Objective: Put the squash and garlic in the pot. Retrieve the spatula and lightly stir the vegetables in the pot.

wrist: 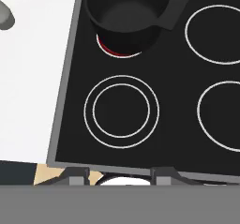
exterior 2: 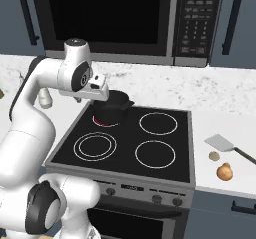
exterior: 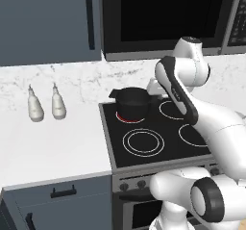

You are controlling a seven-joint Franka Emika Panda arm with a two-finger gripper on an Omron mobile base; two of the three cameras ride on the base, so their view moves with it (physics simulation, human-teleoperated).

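The black pot (exterior: 133, 101) (exterior 2: 116, 108) (wrist: 129, 17) stands empty on the back left burner, which glows red beneath it. Over the left side of the stove my gripper (wrist: 121, 174) (exterior 2: 100, 94) hangs high, pointing down. Its fingers are apart with nothing between them, and it is open. On the white counter right of the stove lie the tan-orange squash (exterior 2: 225, 171), the small beige garlic (exterior 2: 214, 156) just behind it, and the spatula (exterior 2: 222, 143), whose dark handle runs off to the right. All three are far from my gripper.
The black stovetop (exterior 2: 150, 148) has four burners. Two pale bottles (exterior: 35, 106) (exterior: 58, 104) stand on the left counter (exterior: 53, 147). A microwave (exterior 2: 110, 18) hangs above the stove, with cabinets on both sides.
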